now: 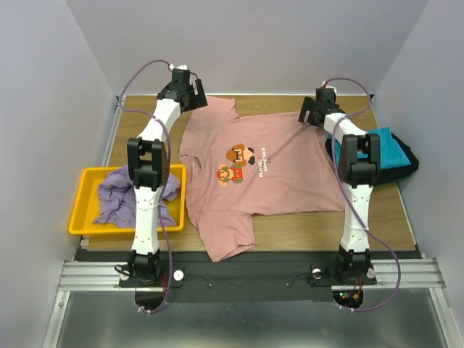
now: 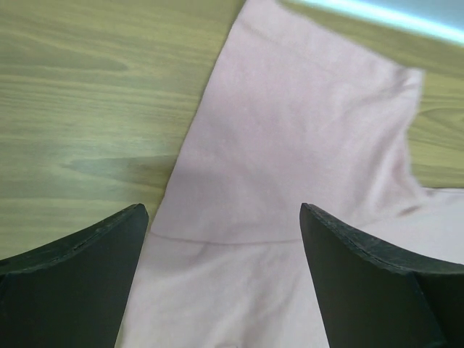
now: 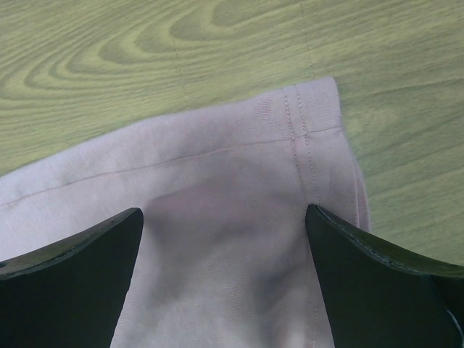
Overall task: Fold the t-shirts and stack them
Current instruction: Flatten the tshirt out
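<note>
Two robot arms reach out over a wooden table (image 1: 377, 210) with a dusty pink t-shirt (image 1: 268, 188) spread flat on it, its small pixel-figure print (image 1: 238, 165) facing up. The left gripper (image 1: 194, 93) is above the shirt's far sleeve, released, jaws spread wide and gripping nothing. In its wrist camera the two dark fingers (image 2: 80, 268) frame the pink sleeve (image 2: 290, 145), which runs away from the gripper, with bare wood off to the gripper's left. The right gripper (image 1: 313, 112) is over the far corner of the shirt's hem, also released with its jaws wide apart. In its wrist view the stitched hem corner (image 3: 312, 116) lies just ahead of the fingers (image 3: 377, 283), cloth filling the gap between them and wood beyond. Whether the right gripper's tips touch the fabric cannot be told. The rest of the pink shirt stretches between the two grippers and back toward the arm bases. Behind the left gripper, beside that arm, a lavender t-shirt (image 1: 116, 192) sits crumpled in a yellow bin (image 1: 80, 210). Behind and to the outer side of the right gripper, a teal t-shirt (image 1: 388, 145) lies on top of a black one (image 1: 409, 163)
</note>
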